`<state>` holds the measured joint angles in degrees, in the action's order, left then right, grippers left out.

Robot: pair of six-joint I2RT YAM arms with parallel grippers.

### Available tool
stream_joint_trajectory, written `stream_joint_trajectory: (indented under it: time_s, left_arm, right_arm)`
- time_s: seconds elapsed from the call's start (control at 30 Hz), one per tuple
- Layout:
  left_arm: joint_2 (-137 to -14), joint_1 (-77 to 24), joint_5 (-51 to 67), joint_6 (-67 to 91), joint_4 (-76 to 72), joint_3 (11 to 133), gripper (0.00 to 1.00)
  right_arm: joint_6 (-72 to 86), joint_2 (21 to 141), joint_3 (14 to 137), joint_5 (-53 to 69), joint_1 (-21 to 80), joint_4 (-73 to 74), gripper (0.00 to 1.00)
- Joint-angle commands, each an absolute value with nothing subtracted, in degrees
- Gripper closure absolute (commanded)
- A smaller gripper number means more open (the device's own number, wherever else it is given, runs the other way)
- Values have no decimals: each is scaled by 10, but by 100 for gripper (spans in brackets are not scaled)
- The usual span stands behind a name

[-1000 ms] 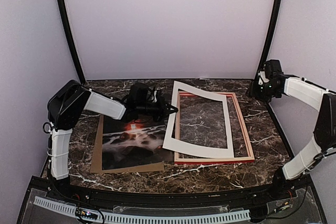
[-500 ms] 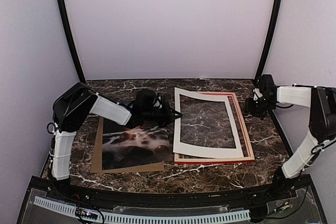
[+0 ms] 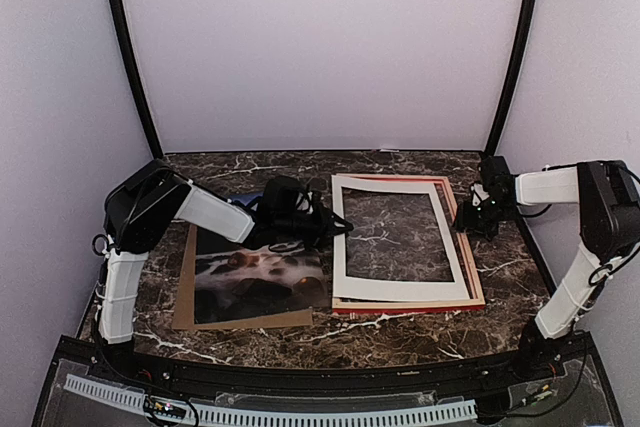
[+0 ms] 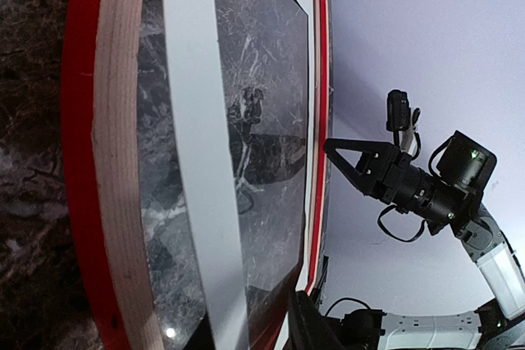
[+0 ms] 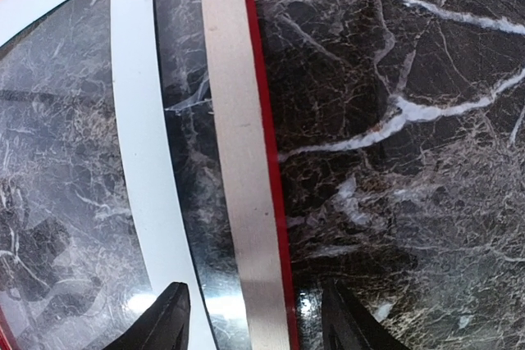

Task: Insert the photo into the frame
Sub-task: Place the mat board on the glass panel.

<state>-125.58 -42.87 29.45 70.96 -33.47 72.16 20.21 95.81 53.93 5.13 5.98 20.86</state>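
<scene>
Top external view puts the photo [image 3: 255, 282] flat and face up just left of the frame [image 3: 410, 308], resting on a brown board [image 3: 185, 292]. Its right edge runs close along the frame's left rail.

It looks like a thin, light print: likely floppy once lifted, glossy enough to slip, and easy to crease or smudge. Lying flush on the board, it offers little to pinch. The best hold is probably a shallow grip on the border at a corner or along the edge nearest the frame, where it seems to reach past the board. The sheet would probably do better slid than carried hanging from one point, since a large print held by one corner would sag and could kink.

The frame lies pale side up on the table [image 3: 400, 342], and a white mat [image 3: 400, 290] sits on it slightly askew, its left side over the frame's left rail.

The left gripper [image 3: 338, 222] hovers at the frame's left rail, above the photo's far right corner and by the mat's edge. Whether it is clenched or released cannot be told, and the left wrist view shows no sure grip on anything.

Right wrist view shows the right gripper [image 5: 254, 321] at the frame's right rail. Its jaws are spread, one on each side of the rail with gaps showing, so it is released and holds nothing.
</scene>
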Motion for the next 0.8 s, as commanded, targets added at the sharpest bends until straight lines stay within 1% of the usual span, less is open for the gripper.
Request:
stream_joint_trajectory:
  time_s: [0.0,0.17,0.3,0.4,0.53,0.77]
  left_arm:
    - [-1253,-430,311,683,-313,733,74]
    - [-1252,-430,314,662,-291,740,69]
    - [-1250,-431,312,640,-257,752,64]
    - [-1245,-431,308,616,-231,761,61]
    - [-1239,-431,298,588,-197,772,60]
    - [-1238,-431,285,546,-152,794,60]
  right_arm:
    - [202,964,532,53,64,186,46]
    - [198,967,528,56,69,185,54]
    - [196,972,525,60,75,180,68]
    - [198,976,523,64,84,177,75]
    - [205,980,524,67,100,173,79]
    - [212,989,533,70,122,170,81]
